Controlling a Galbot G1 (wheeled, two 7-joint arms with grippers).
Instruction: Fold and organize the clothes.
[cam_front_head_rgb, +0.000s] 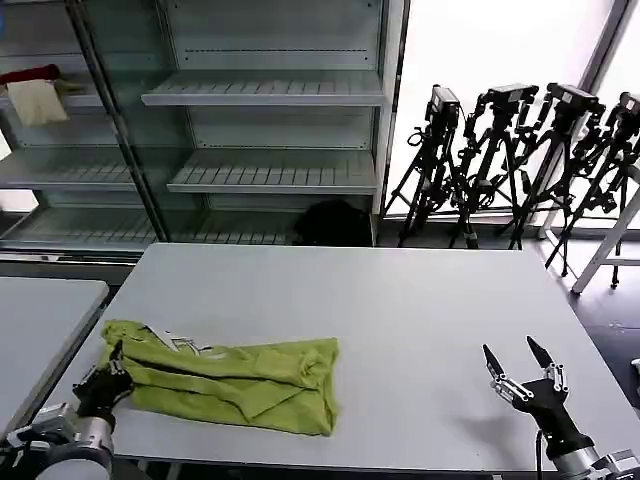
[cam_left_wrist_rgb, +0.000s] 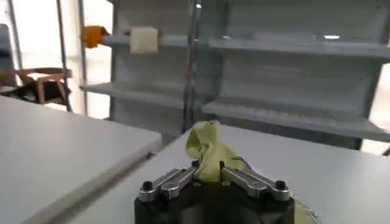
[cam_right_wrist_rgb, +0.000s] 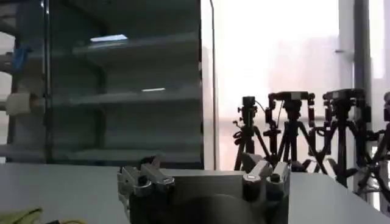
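The clothes (cam_front_head_rgb: 235, 375), a lime yellow-green T-shirt, lie loosely folded into a long band at the front left of the white table (cam_front_head_rgb: 400, 300). A bit of white print shows near its left end. My left gripper (cam_front_head_rgb: 112, 365) is at that left end, shut on a bunched fold of the fabric; the left wrist view shows the cloth (cam_left_wrist_rgb: 209, 152) pinched between the fingers and standing up from them. My right gripper (cam_front_head_rgb: 520, 358) hovers open over the front right of the table, well away from the shirt, with nothing between its fingers (cam_right_wrist_rgb: 262, 170).
A second white table (cam_front_head_rgb: 40, 320) stands close on the left. Behind are glass-fronted metal shelves (cam_front_head_rgb: 270, 95) with a cream cloth (cam_front_head_rgb: 37, 100) and a red cloth (cam_front_head_rgb: 35, 73) on the upper left shelf. Several black tripods (cam_front_head_rgb: 520, 160) stand at the back right.
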